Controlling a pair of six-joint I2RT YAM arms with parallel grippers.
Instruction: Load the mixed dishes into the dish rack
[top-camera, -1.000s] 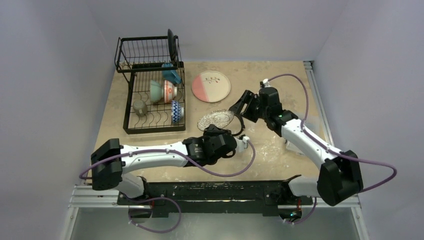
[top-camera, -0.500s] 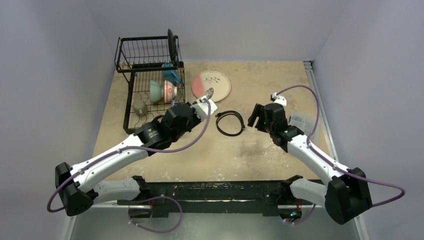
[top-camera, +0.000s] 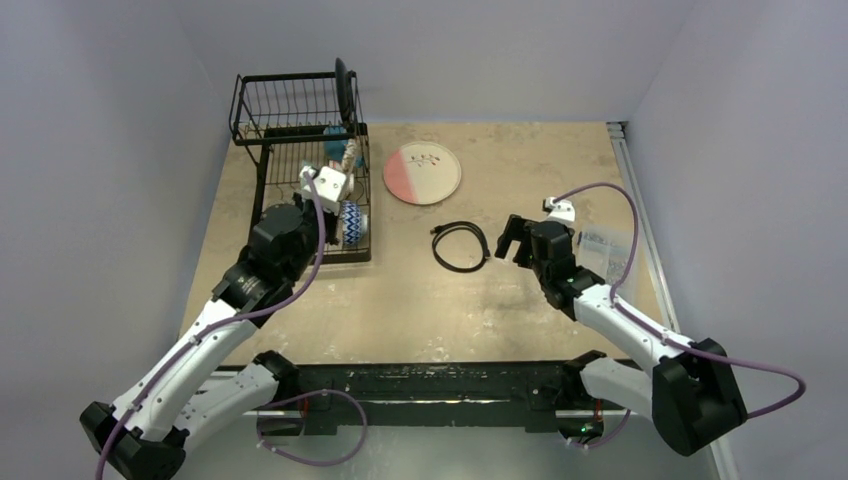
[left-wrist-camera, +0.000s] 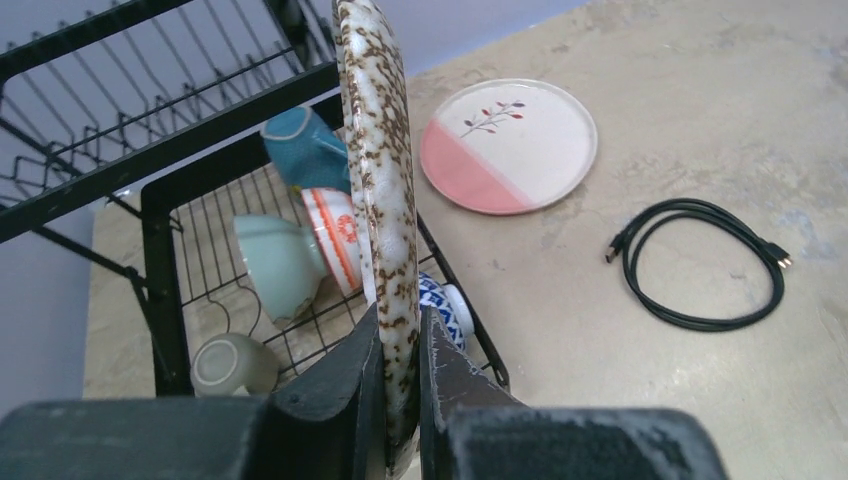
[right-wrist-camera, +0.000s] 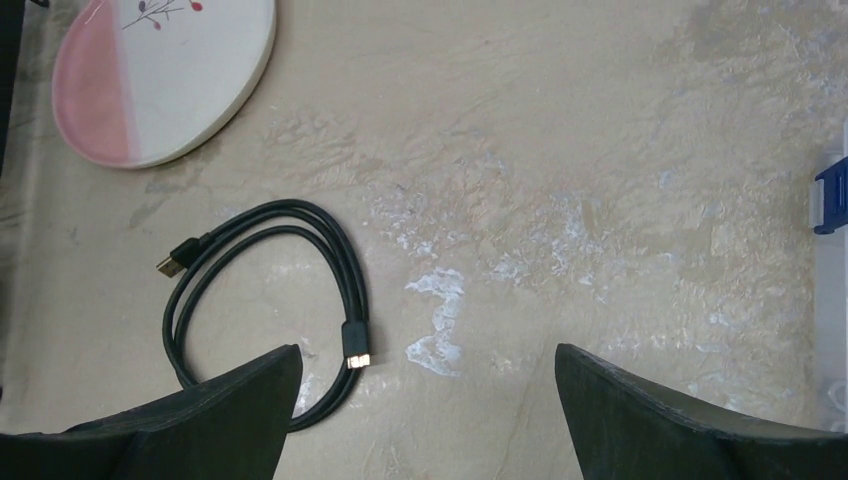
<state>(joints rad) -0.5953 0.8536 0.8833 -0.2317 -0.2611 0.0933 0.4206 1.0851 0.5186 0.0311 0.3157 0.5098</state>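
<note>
From above, the left gripper (top-camera: 342, 172) hangs over the dish rack (top-camera: 290, 105) — the right gripper (top-camera: 510, 238) sits beside the black coiled cable (top-camera: 460, 246). Left wrist: jaws pinch the speckled grey small plate (left-wrist-camera: 380, 170) upright above the rack's lower level. Right wrist: fingers (right-wrist-camera: 220, 400) spread wide, empty — pink-and-white large plate (right-wrist-camera: 160, 80) lies on the table (right-wrist-camera: 600, 150)

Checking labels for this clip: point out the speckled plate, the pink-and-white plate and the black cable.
speckled plate (left-wrist-camera: 385, 200), left wrist view, on its brown-speckled edge.
pink-and-white plate (left-wrist-camera: 535, 135), left wrist view, on the white half.
black cable (right-wrist-camera: 355, 338), right wrist view, on its plug.
</note>
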